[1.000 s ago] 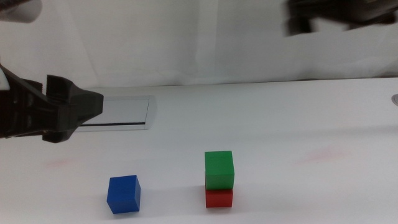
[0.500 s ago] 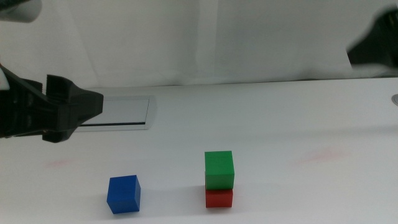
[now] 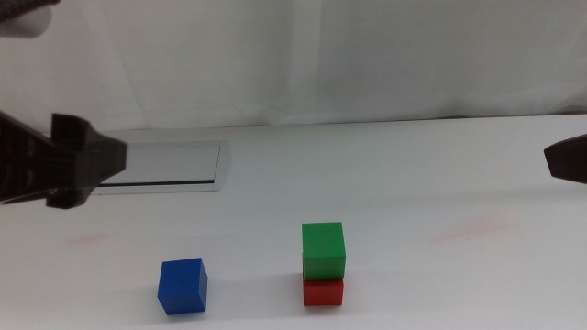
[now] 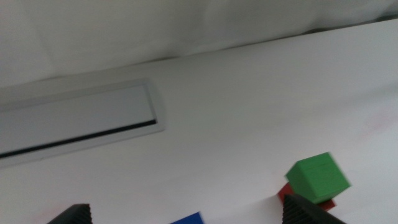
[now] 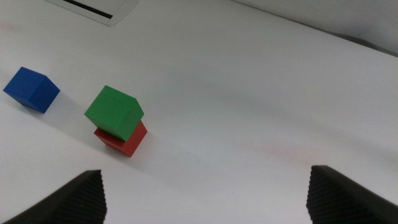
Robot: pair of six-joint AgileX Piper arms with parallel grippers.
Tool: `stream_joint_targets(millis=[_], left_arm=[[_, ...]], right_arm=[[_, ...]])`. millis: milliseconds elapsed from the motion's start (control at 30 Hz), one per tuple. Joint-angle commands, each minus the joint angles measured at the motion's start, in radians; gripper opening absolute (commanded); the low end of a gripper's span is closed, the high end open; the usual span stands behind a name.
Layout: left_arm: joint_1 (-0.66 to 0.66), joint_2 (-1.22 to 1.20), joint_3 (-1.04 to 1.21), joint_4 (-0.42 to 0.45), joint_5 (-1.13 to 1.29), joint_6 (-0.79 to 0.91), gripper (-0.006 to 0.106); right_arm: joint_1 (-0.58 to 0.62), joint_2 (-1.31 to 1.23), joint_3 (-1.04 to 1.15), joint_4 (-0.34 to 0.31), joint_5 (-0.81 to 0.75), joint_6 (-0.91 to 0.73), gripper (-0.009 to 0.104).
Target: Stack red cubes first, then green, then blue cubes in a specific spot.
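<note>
Left claw [image 3: 92, 170] withdrawn, blue cube [image 3: 182, 286] apart

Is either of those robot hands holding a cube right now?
No. Both hands are open and empty: the left hand and the right hand hold nothing.

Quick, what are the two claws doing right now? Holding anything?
Left gripper: open, holding nothing, up over the table's left side.
Right gripper: open, holding nothing, off at the right edge, away from the cubes.
</note>
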Motion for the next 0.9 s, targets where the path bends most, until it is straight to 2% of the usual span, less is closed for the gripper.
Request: stream_joint_targets(millis=[0, 200, 300, 400, 567, 867], left_arm=[[-0.005, 0.006, 0.003, 0.048, 0.044, -0.063, 0.076], [-0.005, 0.043, 0.016, 0.074, 0.114, -0.176, 0.076], [-0.005, 0.056, 0.071, 0.047, 0.112, -0.205, 0.076], [-0.005, 0.060, 0.157, 0.012, 0.067, -0.221, 0.076], [-0.005, 0.073, 0.277, 0.012, -0.040, -0.302, 0.076], [-0.005, 0.235, 0.303, 0.001, -0.126, -0.308, 0.076]], right_arm=[[-0.004, -0.004, 0.005, 0.006, -0.018, -0.014, 0.086], [-0.004, -0.004, 0.005, 0.002, -0.046, -0.030, 0.086], [-0.004, -0.004, 0.005, 0.000, -0.048, -0.030, 0.086], [-0.004, -0.004, 0.005, -0.013, -0.050, -0.030, 0.086], [-0.004, -0.004, 0.005, -0.013, -0.050, -0.030, 0.086], [-0.004, -0.004, 0.005, 0.002, -0.038, -0.030, 0.086]])
